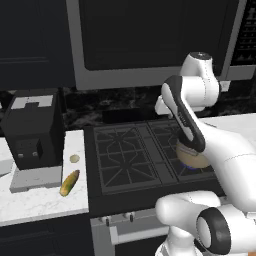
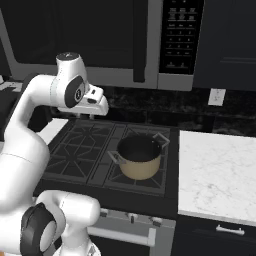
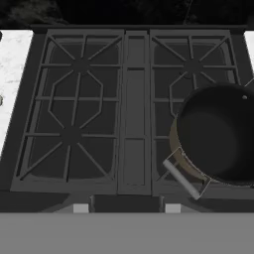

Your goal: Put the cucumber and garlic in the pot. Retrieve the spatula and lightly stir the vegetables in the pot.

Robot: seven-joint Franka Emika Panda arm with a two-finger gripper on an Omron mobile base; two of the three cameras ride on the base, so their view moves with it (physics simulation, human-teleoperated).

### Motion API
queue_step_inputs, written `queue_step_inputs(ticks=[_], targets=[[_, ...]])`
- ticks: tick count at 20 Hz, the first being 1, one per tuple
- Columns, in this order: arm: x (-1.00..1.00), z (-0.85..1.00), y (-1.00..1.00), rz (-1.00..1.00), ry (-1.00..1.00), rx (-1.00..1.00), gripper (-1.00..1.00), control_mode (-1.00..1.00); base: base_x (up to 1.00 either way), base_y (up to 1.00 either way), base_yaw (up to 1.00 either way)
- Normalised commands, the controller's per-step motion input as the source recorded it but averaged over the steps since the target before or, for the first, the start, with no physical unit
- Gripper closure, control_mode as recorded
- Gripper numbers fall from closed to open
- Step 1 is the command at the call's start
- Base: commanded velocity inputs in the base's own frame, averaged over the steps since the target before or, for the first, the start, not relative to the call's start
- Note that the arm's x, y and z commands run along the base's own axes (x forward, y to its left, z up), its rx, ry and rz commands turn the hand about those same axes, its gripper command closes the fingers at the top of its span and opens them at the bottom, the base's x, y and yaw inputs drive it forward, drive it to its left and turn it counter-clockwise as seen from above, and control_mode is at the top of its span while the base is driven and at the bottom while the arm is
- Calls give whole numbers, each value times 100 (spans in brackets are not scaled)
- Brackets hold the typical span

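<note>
A white robot arm holds its pincer [image 2: 92, 116] high above a black cast-iron stove [image 3: 99, 124]; whether the fingers are spread cannot be told. Below and right sits the round cream-walled pot [image 2: 139, 159] with metal loop handles. Far left, on speckled marble counter [image 1: 35, 200], lie the mottled tapered cucumber [image 1: 69, 182] and small round garlic [image 1: 74, 159].

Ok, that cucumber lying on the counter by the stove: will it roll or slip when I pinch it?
The cucumber is round-bodied with tapered ends, lying flat on the marble counter, so a nudge may well roll it. It looks stiff and light. Its smooth skin could slip; grip across the thick middle.
</note>
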Motion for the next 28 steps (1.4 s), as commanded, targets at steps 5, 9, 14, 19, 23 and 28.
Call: queue_step_inputs(ticks=[5,9,14,19,23,28], targets=[[-27,0,14,2,-6,0,-100,-100,0,0,0],[-43,-6,72,6,0,0,-100,-100,0,0,0],[-34,-25,99,6,0,0,-100,-100,0,0,0],[-6,-45,100,1,0,0,-100,-100,0,0,0],[0,-52,100,0,1,0,-100,-100,0,0,0],[0,-52,84,0,1,0,-100,-100,0,0,0]])
